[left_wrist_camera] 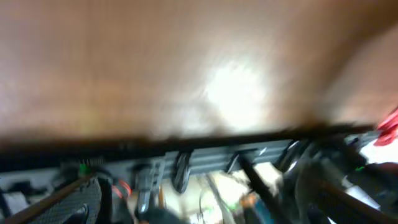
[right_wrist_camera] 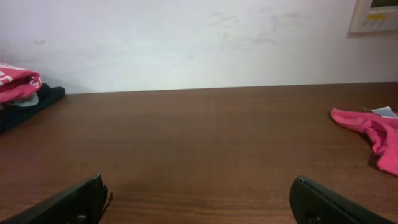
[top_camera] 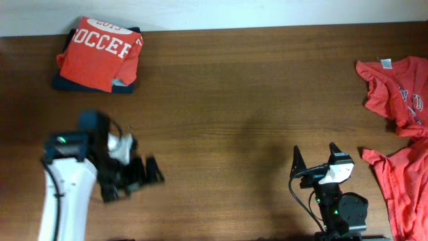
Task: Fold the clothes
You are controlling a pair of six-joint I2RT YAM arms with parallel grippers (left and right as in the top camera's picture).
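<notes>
A folded, soft orange-red SOCCER T-shirt [top_camera: 100,53] lies on a dark navy garment [top_camera: 70,84] at the far left of the glossy wood-grain bench [top_camera: 227,100]. The blurred left end effector [top_camera: 134,179] is spread and empty, and the right end effector [top_camera: 314,156] is also spread. Crumpled orange-red T-shirts [top_camera: 398,94] sprawl at the right edge.

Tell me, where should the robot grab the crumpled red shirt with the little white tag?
Probably the shoulder edge beside the collar tag, pinched from above, coming from the middle of the table. The red shirt lies limp and rumpled there, and that edge sticks out toward the middle of the table.
</notes>
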